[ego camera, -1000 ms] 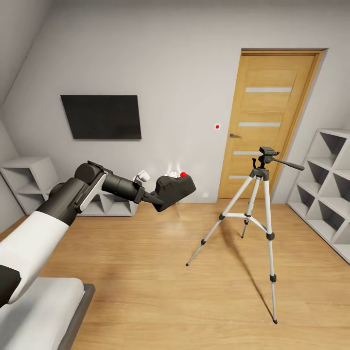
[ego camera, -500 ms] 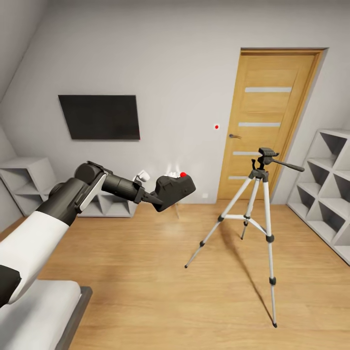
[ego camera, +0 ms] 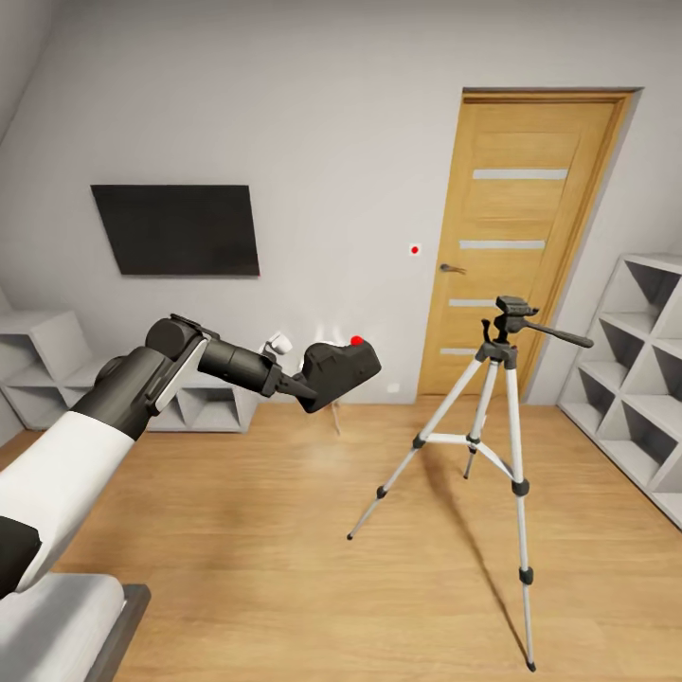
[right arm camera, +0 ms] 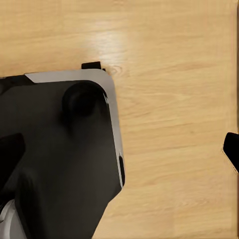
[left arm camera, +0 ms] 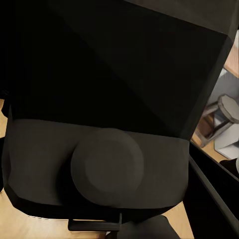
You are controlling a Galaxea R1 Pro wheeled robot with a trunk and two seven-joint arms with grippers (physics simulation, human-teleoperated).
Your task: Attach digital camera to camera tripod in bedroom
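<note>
My left gripper [ego camera: 305,389] is shut on the digital camera [ego camera: 339,366], a matte-black body with a red button on top, held in the air at chest height. In the left wrist view the camera's body and stubby lens [left arm camera: 107,167] sit right in front of the lens. The camera tripod [ego camera: 507,379] stands on the wooden floor to the right of the camera, its silver legs spread and its dark head [ego camera: 512,310] bare, with the pan handle pointing right. A clear gap separates camera and tripod head. In the right wrist view the right gripper's fingertips [right arm camera: 231,149] are spread wide over the floor, holding nothing.
A wooden door [ego camera: 516,227] is behind the tripod. Grey cube shelving [ego camera: 644,379] lines the right wall, and a low shelf [ego camera: 57,374] sits under the wall TV [ego camera: 175,229]. A bed corner [ego camera: 71,625] lies at lower left. A small white lamp's leg [ego camera: 333,418] shows behind the camera.
The whole view has shifted, so the camera has moved: the TV and door slid left and the tripod looks slightly nearer. The left arm keeps its pose, still holding the camera.
</note>
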